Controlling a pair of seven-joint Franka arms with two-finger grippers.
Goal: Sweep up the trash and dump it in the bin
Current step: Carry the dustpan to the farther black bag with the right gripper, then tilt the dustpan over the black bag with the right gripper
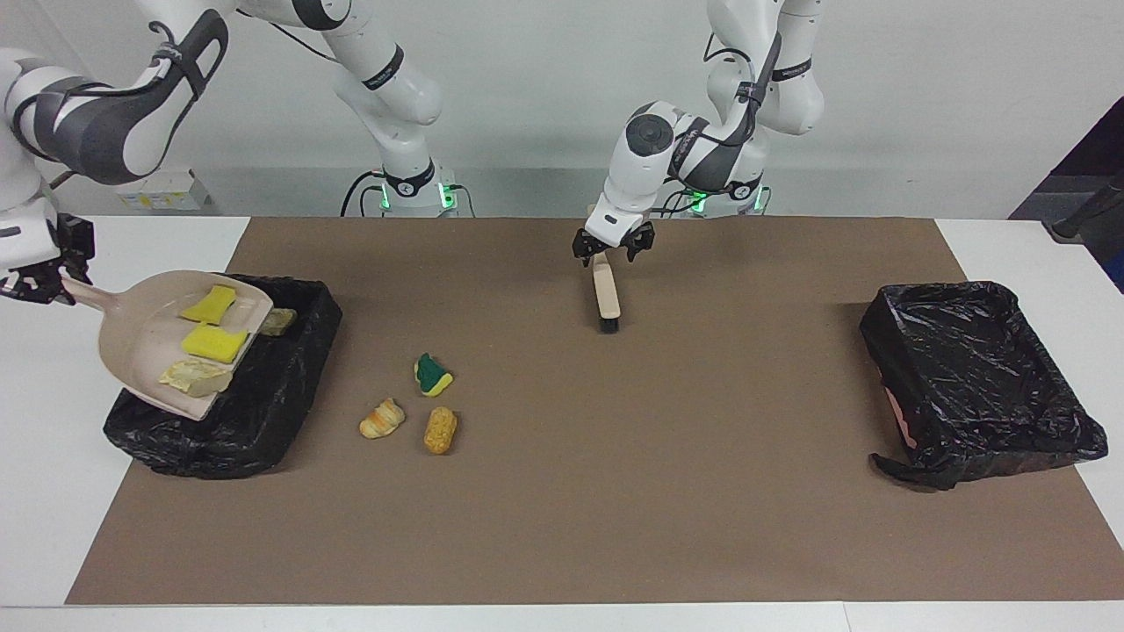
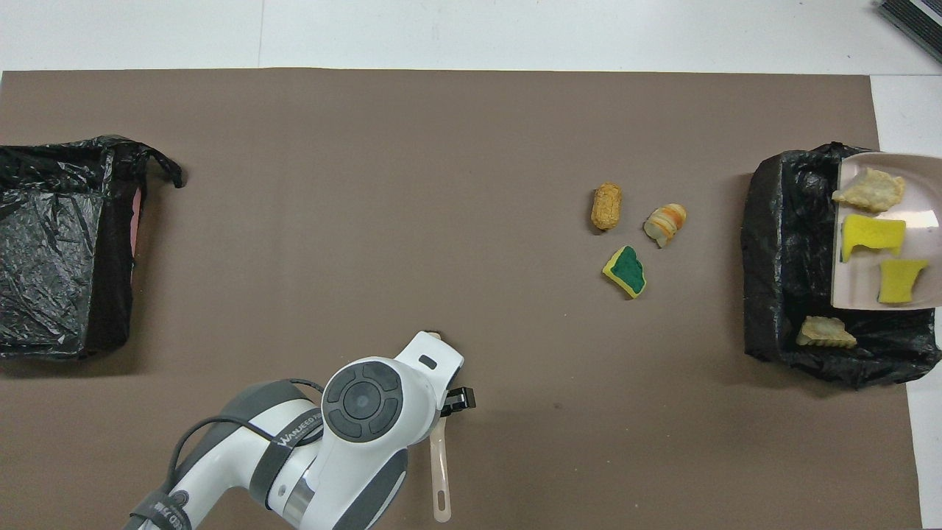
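My right gripper (image 1: 39, 270) is shut on the handle of the beige dustpan (image 1: 140, 347), held tilted over the black-lined bin (image 1: 263, 412) at the right arm's end. In the pan lie two yellow sponge chunks (image 1: 209, 304) (image 1: 215, 343) and a pale pastry piece (image 1: 193, 376). One pastry piece (image 1: 277, 322) lies in the bin. On the mat lie a green-and-yellow sponge piece (image 1: 432, 375) and two golden-brown pastries (image 1: 382, 419) (image 1: 440, 429). My left gripper (image 1: 613, 244) is open, above the handle of the beige brush (image 1: 606, 298), which lies on the mat.
A second black-lined bin (image 1: 975, 377) stands at the left arm's end of the brown mat (image 1: 702, 483). In the overhead view the left arm covers most of the brush; only its handle (image 2: 439, 471) shows.
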